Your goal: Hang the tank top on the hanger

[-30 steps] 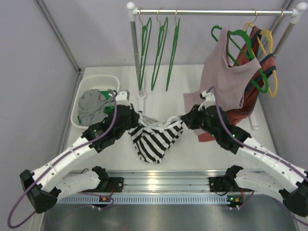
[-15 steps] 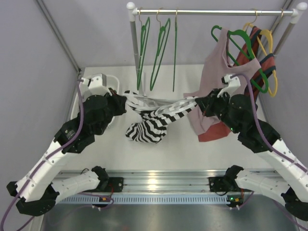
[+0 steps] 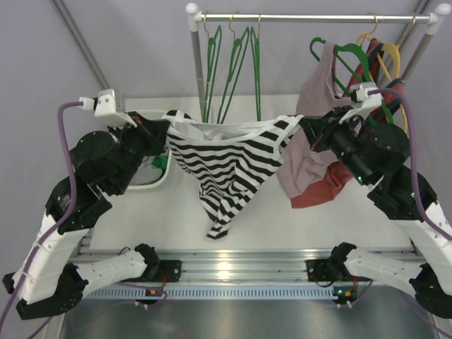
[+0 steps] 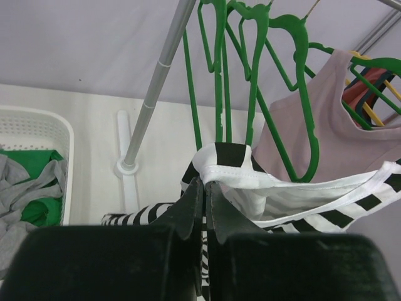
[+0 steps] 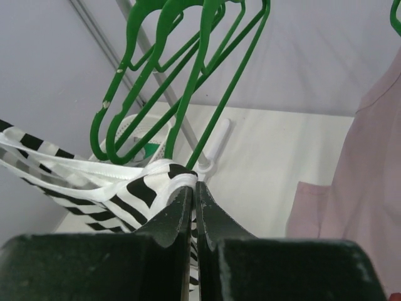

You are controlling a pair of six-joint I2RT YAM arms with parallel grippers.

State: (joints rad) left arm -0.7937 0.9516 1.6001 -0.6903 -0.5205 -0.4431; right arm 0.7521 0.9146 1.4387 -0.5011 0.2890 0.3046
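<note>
- Grips one shoulder of the tank top (image 3: 226,159) in the left gripper (image 3: 161,127), jaws pinched tight on the white trim.
- Grips the other shoulder in the right gripper (image 3: 305,127), equally closed on fabric.
- Hangs spread wide between both, just in front of the green hangers (image 3: 233,70) on the rail (image 3: 311,18).
- Seems done: pick-up and spreading.
- Remains: getting a hanger into the neck opening; none inside yet.

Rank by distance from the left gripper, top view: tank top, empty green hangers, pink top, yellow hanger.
1. tank top, its strap pinched in the left gripper itself.
2. empty green hangers, on the rail, up and to the right.
3. pink top, hanging right of centre.
4. yellow hanger, at the rail's far right end.
</note>
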